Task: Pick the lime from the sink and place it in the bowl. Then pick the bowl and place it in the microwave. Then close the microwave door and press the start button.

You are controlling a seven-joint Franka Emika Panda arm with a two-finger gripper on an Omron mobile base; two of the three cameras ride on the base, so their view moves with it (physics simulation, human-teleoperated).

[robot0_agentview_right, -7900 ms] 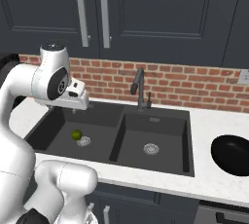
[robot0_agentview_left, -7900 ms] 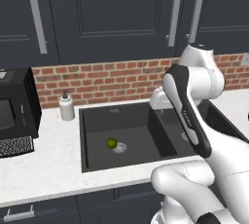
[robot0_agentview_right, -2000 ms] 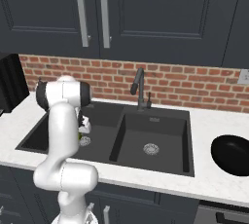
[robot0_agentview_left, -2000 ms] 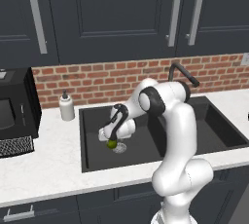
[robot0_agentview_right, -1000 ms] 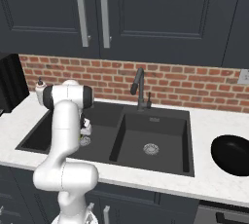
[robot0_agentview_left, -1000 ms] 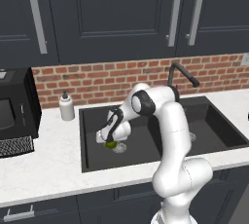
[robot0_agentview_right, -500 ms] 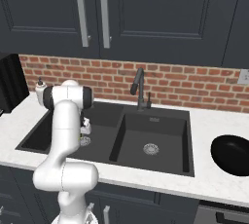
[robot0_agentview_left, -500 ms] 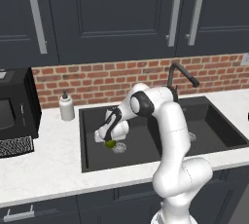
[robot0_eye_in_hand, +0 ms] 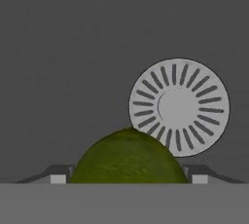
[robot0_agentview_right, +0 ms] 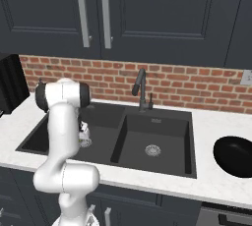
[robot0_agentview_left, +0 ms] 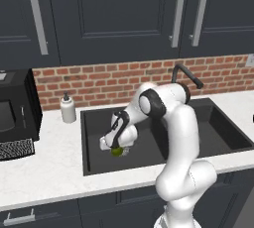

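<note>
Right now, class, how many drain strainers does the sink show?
2: one strainer in the left basin beside the lime, the other strainer in the right basin.

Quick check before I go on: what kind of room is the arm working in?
A home-style kitchen, rendered: a dark double sink with a gooseneck faucet set in a pale counter, a red brick backsplash, and dark cabinets above.

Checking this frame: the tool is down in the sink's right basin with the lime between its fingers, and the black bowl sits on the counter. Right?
Not quite: it is the left basin. The left base view shows the tool at the lime in the left half of the sink. The bowl does sit on the counter.
</note>
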